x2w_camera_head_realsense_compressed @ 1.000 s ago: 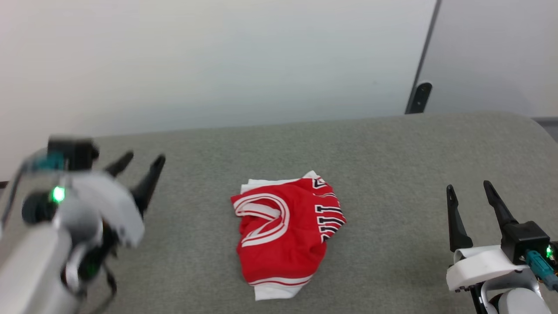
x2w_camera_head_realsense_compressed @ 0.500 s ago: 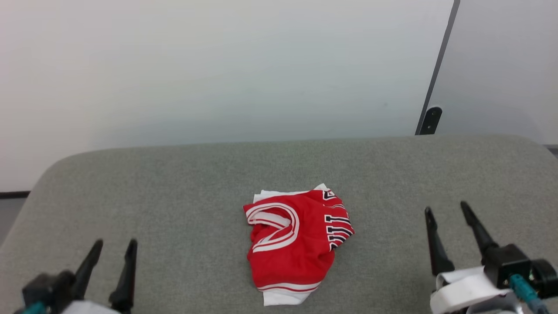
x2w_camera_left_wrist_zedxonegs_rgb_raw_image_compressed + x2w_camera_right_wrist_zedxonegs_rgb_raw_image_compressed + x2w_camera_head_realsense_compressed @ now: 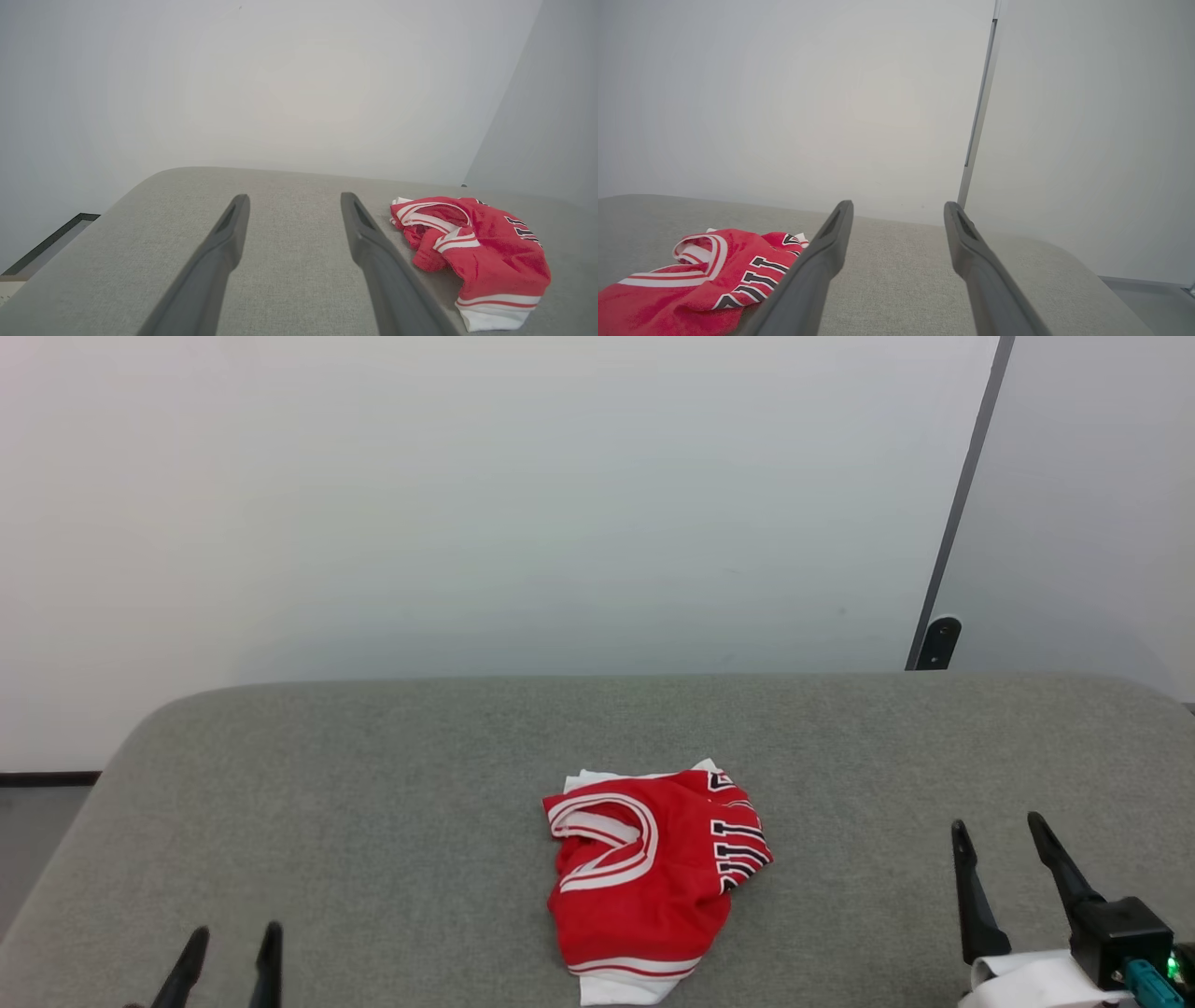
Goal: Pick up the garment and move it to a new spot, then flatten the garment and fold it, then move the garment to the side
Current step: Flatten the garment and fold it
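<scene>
The shirt (image 3: pixel 653 877) lies crumpled on the grey padded surface (image 3: pixel 373 784), a little toward 5 o'clock from the middle of the head view and close to the near edge. It is red, with a white and red striped neck band curling open on its 10 o'clock side and a white hem with 1 red stripe at its 6 o'clock end. A bit of white cloth peeks out at its 12 o'clock edge.

Black letters with white outlines run along the shirt's 3 o'clock side. They are creased and folded under, so only upright bars of a few letters show and no whole word can be read. The right wrist view gives the same lettering (image 3: pixel 756 275) at 8 o'clock, also cut off by folds.

The left gripper (image 3: pixel 236 933) sits at 7 o'clock in the head view, its 2 dark fingers spread wide and holding nothing. In its own wrist view (image 3: pixel 295 198) the grey cloth shows bare between the fingers, and the shirt (image 3: pixel 472 252) lies at 4 o'clock, just beside the nearer finger.

The right gripper (image 3: pixel 996 823) sits at 4 o'clock, well apart from the shirt, jaws wide and empty (image 3: pixel 899 205).

A pale wall (image 3: pixel 467 523) rises behind, with a dark upright strip (image 3: pixel 962 504) at 2 o'clock
</scene>
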`<state>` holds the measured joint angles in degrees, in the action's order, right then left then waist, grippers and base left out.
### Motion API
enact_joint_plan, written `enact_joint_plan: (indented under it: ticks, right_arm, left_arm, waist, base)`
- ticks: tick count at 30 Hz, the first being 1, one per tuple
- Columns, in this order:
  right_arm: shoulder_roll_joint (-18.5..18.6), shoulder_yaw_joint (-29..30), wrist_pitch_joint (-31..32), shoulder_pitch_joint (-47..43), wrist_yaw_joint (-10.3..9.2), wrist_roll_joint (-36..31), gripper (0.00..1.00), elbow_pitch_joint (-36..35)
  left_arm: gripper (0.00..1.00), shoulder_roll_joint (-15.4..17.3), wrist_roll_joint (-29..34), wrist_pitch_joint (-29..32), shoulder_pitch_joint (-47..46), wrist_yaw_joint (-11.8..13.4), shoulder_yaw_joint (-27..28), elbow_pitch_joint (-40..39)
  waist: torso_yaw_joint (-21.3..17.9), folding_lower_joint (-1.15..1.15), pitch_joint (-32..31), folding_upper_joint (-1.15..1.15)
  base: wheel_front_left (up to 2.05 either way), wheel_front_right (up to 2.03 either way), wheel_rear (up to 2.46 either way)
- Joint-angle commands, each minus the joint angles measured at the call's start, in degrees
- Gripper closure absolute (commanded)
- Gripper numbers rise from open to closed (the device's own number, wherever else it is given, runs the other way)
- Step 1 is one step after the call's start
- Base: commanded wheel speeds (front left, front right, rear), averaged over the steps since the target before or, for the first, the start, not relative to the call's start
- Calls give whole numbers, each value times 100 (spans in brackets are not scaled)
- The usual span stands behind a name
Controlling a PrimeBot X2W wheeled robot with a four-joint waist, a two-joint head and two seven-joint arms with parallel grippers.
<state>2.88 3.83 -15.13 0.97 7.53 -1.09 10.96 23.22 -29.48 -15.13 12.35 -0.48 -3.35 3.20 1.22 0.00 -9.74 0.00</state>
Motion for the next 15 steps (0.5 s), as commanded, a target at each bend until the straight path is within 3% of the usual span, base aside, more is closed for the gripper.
enact_joint_plan:
  ticks: [1, 15]
  right_arm:
    - [0, 57, -4, -63, -8, -60, 0, 25]
    - [0, 244, -4, 95, -8, -201, 0, 90]
  left_arm:
    - [0, -54, 54, -1, 96, -67, 95, 68]
    - [0, -520, 589, -2, 152, -460, 580, 306]
  waist:
    - [-1, 0, -9, 0]
    - [-126, 0, 67, 0]
  base:
    - [0, 0, 0]
    - [0, 0, 0]
